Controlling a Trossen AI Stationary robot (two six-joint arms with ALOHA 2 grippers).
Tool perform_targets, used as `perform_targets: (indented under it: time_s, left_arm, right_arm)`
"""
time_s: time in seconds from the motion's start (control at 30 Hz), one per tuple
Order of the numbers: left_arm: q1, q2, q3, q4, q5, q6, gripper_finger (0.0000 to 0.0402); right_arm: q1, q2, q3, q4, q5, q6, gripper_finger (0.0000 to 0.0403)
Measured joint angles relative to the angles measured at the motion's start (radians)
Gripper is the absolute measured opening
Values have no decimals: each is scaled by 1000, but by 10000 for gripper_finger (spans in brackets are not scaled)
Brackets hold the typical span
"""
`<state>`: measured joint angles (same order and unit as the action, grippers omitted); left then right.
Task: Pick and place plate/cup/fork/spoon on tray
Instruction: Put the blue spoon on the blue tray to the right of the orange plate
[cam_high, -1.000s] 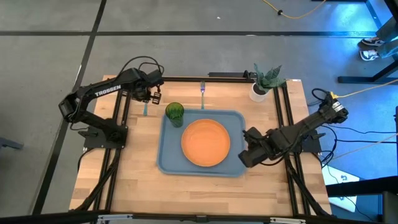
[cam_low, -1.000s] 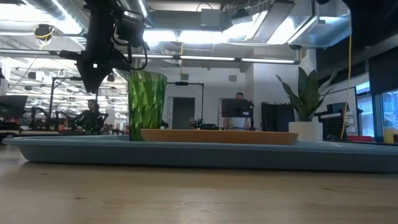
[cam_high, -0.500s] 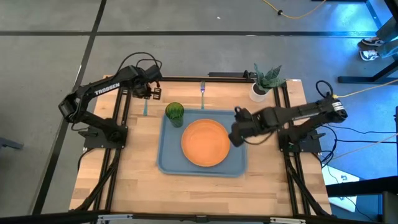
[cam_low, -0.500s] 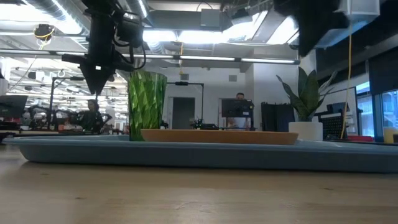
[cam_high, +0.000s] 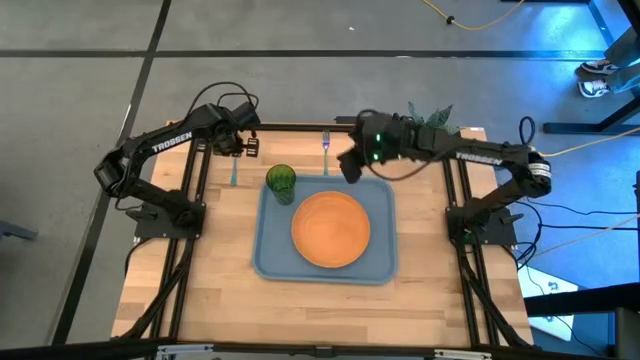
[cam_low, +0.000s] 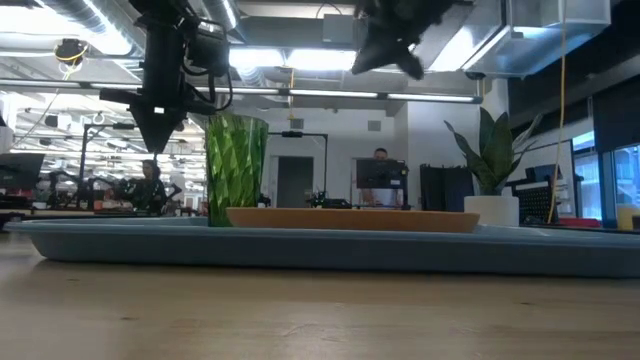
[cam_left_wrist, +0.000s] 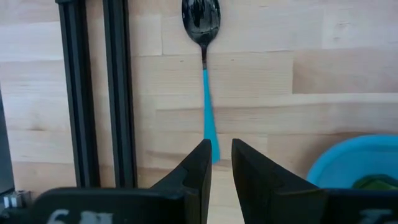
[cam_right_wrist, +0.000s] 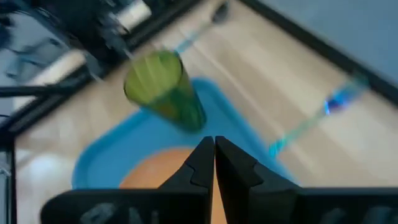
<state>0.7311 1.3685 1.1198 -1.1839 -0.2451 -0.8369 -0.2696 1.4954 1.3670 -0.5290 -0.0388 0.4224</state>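
Tray (cam_high: 270, 255): it lies in the middle of the table, and it already carries two of the four things.
Plate (cam_high: 331, 229): it rests flat in the middle of the tray, so I judge this step is done.
Cup (cam_high: 281, 181): it stands upright in the tray's far-left corner, just beside the plate and not touching it.
Spoon (cam_high: 234, 172): it lies on the bare wood left of the tray, beside the dark rail, with the handle toward the near side of the table; it is not yet picked.
Fork (cam_high: 326, 150): it lies on the wood just beyond the far rim of the tray, pointing away from it; nobody holds it.
Why so: the two big things are on the tray and only the two slim ones remain outside, one near each arm, so I think each arm takes the nearest one.
Left gripper (cam_high: 240, 150): it hangs above the spoon's handle, nose down. In the left wrist view the fingers (cam_left_wrist: 198, 171) stand a little apart, with only a narrow gap, and the end of the handle shows between them. They hold nothing.
Right gripper (cam_high: 350, 166): the right arm reaches long across the far edge of the table, and the gripper hovers high over the far rim of the tray, close to the fork. Its jaws are closed together and empty.
Plant pot (cam_high: 417, 147): it stands at the far-right corner, under the stretched right arm, and it is not part of the job.
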Motion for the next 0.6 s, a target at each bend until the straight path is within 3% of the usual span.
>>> perform_targets:
  time_s: [0.1, 0.3, 0.6]
  left_arm:
    - [-1, 0, 0, 0, 5, -2, 56]
    - [-1, 0, 0, 0, 8, -46, 56]
    - [-2, 0, 0, 0, 30, -55, 56]
  right_arm:
    - [-73, 27, 0, 53, -60, -26, 21]
    - [-169, 112, 0, 49, -73, -65, 21]
    - [-246, 290, 0, 157, -234, -14, 21]
